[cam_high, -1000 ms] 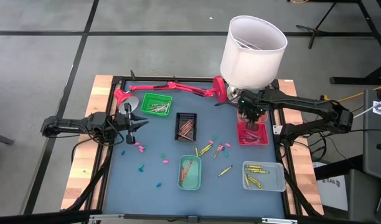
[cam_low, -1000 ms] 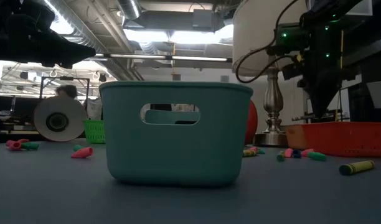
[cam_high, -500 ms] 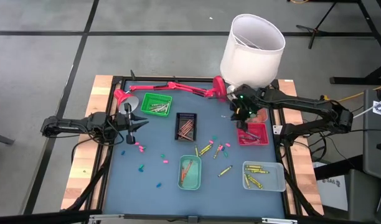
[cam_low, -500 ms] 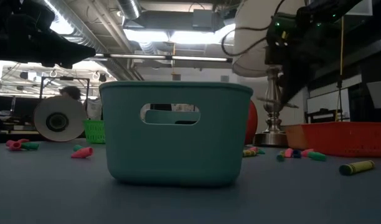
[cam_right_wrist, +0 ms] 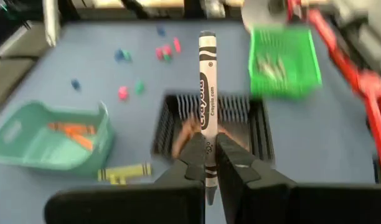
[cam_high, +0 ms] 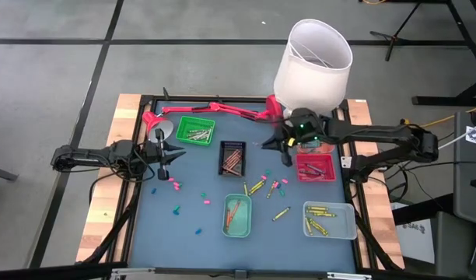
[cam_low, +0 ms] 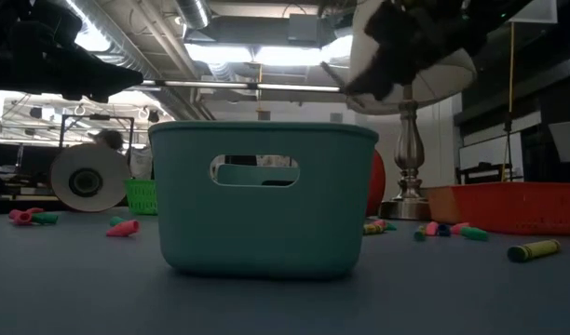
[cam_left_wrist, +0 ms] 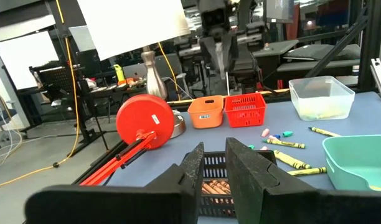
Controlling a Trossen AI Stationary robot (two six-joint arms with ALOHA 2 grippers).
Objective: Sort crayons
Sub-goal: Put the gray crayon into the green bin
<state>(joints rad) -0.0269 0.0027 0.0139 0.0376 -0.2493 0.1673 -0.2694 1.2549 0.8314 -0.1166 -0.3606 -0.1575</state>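
The right pincer (cam_right_wrist: 206, 163) is clamped on a white crayon (cam_right_wrist: 206, 93), which stands up between its fingers; it hangs above the table (cam_high: 199, 163) just beside the red tray (cam_high: 316, 168), between that tray and the black tray (cam_high: 232, 158). The left pincer (cam_high: 178, 154) waits on the far side of the black tray from the red tray, near the green tray (cam_high: 194, 130); its fingers (cam_left_wrist: 248, 168) stand a narrow gap apart and hold nothing. Loose crayons (cam_high: 257, 187) lie between the black tray and the teal tray (cam_high: 237, 215), with more yellow ones in the clear tray (cam_high: 329, 220)
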